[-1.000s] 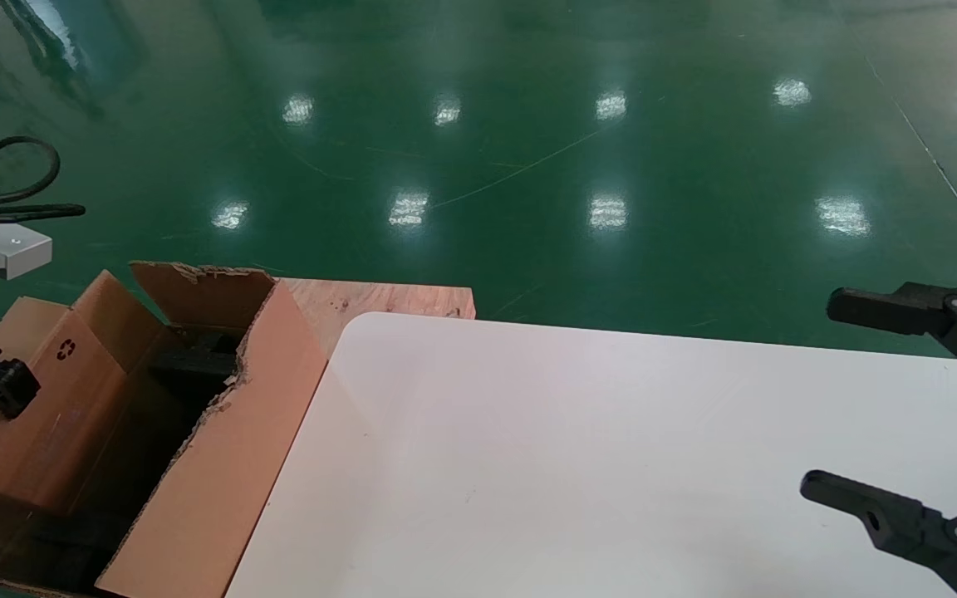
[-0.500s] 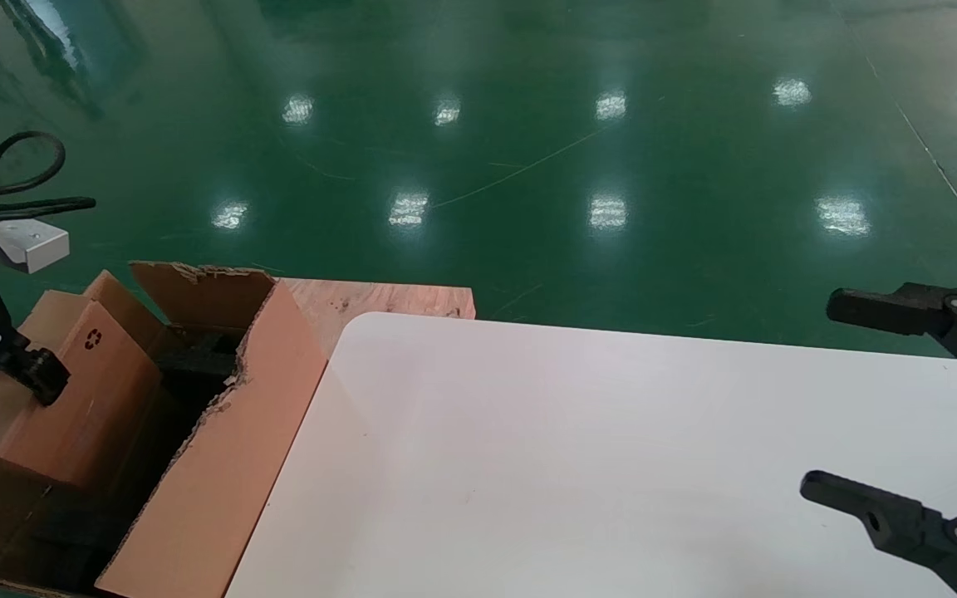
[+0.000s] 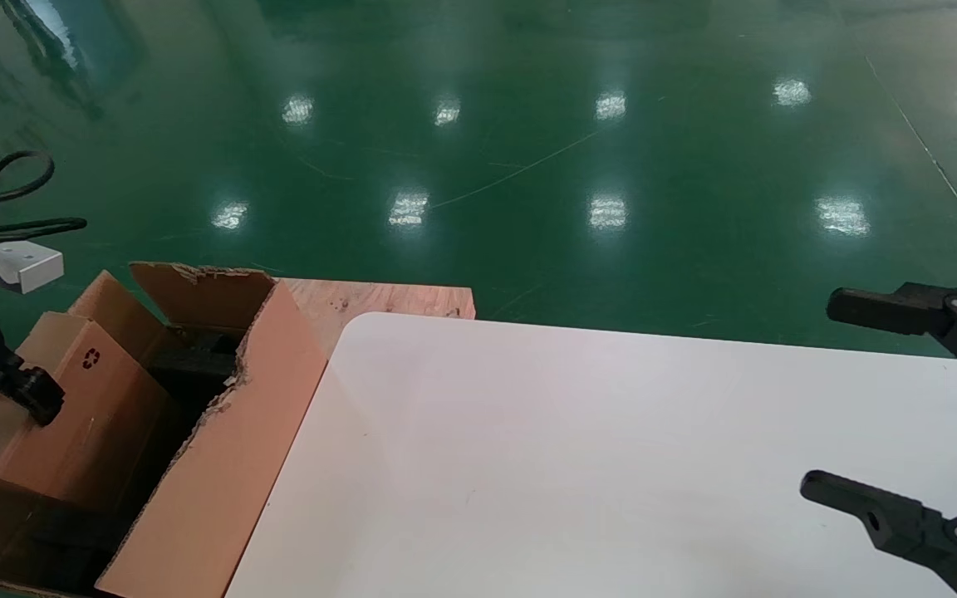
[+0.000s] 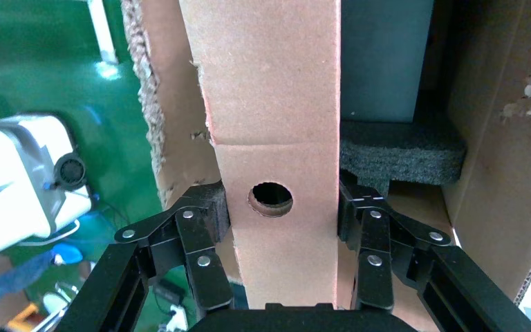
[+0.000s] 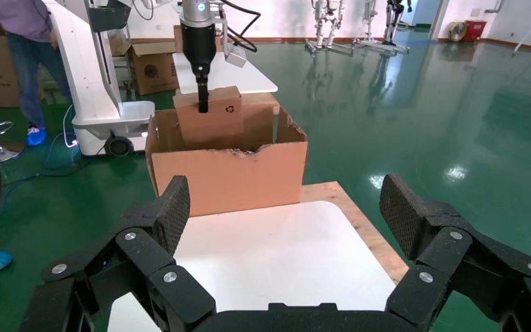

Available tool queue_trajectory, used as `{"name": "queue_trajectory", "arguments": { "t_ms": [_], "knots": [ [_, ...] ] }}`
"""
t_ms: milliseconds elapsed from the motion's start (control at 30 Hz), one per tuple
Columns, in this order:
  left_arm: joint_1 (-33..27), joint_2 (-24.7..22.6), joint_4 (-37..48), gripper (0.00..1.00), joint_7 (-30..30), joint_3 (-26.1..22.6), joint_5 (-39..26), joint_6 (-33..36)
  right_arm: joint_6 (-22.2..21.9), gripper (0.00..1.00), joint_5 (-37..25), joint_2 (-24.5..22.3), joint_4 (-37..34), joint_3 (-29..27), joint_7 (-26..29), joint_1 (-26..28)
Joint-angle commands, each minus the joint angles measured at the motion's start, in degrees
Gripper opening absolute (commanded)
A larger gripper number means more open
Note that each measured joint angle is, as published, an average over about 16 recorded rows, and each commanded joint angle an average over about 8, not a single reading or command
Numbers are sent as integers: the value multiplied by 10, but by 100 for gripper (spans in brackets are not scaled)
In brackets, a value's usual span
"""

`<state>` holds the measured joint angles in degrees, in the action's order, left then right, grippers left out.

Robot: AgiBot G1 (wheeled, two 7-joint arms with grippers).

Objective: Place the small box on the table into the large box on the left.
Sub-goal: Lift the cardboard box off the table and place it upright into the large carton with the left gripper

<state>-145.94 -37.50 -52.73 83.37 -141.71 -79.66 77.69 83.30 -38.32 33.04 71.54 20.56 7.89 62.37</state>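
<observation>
I have the left end effector pinching the small box by its 2 broad sides, beside the punched hole, hanging inside the large box. It looks light and stiff but crushable, so gentle squeeze. Right end effector spread over the counter.

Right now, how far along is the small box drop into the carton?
Done: the small box is off the table and held by the left pincer, shut on its sides. In hand: it hangs in the open top of the large box, part still above the torn rim, black foam below. Left: lower, release, withdraw. The right pincer is open and parked over the table.
</observation>
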Motion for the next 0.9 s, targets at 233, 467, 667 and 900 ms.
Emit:
{"name": "queue_trajectory", "arguments": {
  "t_ms": [233,467,667,900],
  "knots": [
    [2,12,25,0,-40,2,5,-2,0,100,0,0,0,0,0,0],
    [5,12,55,0,-58,6,14,1,0,100,0,0,0,0,0,0],
    [7,17,68,0,-72,10,22,1,0,100,0,0,0,0,0,0],
    [-9,48,49,0,-119,29,34,-42,0,100,0,0,0,0,0,0]
  ]
}}
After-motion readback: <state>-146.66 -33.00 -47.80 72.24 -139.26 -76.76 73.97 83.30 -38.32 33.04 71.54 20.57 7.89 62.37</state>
